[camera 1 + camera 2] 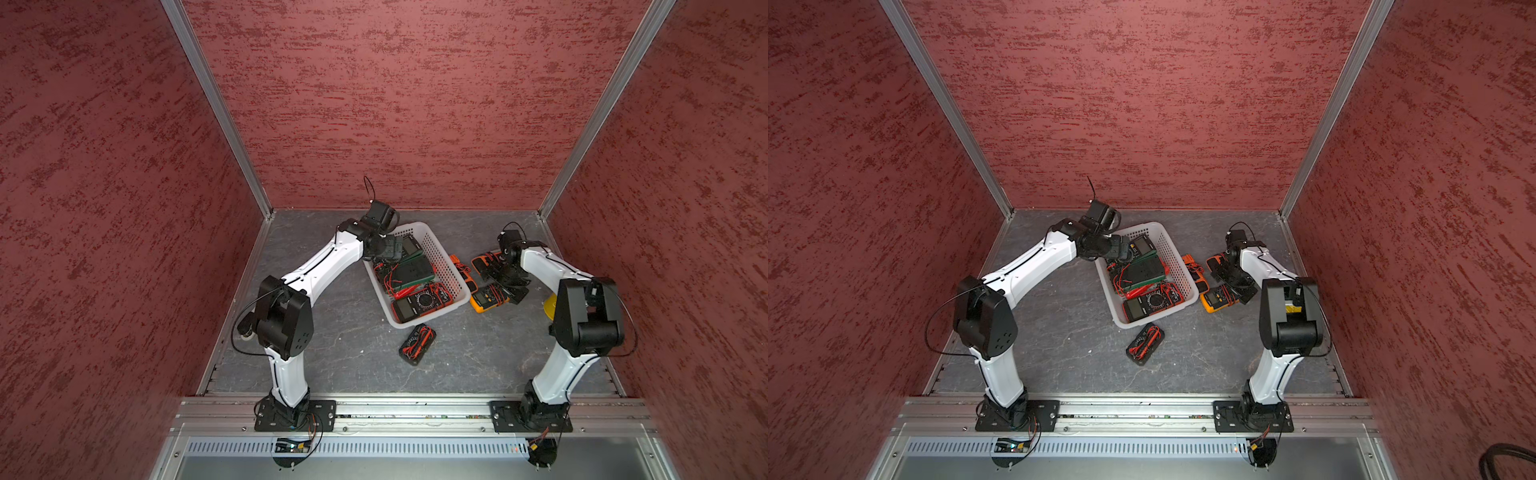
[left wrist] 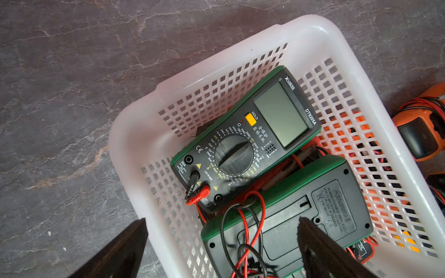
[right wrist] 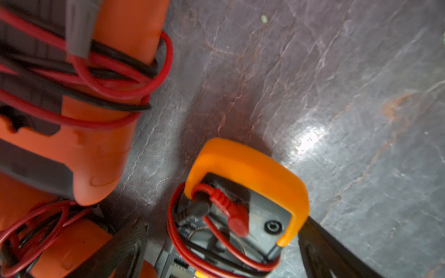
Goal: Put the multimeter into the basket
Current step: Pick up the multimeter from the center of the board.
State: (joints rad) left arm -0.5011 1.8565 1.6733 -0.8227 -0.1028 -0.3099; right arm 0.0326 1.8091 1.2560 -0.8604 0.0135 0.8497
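The white perforated basket [image 1: 448, 270] [image 1: 1177, 270] [image 2: 134, 154] lies at mid-table and holds three multimeters wound in red and black leads. Two of them are green: one face up [image 2: 245, 142], one face down [image 2: 301, 207]. My left gripper [image 1: 390, 249] [image 1: 1121, 249] [image 2: 221, 220] hangs open over the basket's far left corner, holding nothing. Right of the basket lies a yellow multimeter [image 1: 484, 300] [image 1: 1214, 300] [image 3: 252, 166]. My right gripper [image 1: 505, 286] [image 1: 1235, 286] [image 3: 224, 222] is low over it and open, a finger on each side of its socket end.
A black multimeter [image 1: 417, 344] [image 1: 1145, 344] with red leads lies on the table in front of the basket. Orange meters [image 1: 484, 262] [image 3: 96, 144] crowd between the basket and my right gripper. A yellow cup [image 1: 550, 309] peeks out behind the right arm's elbow.
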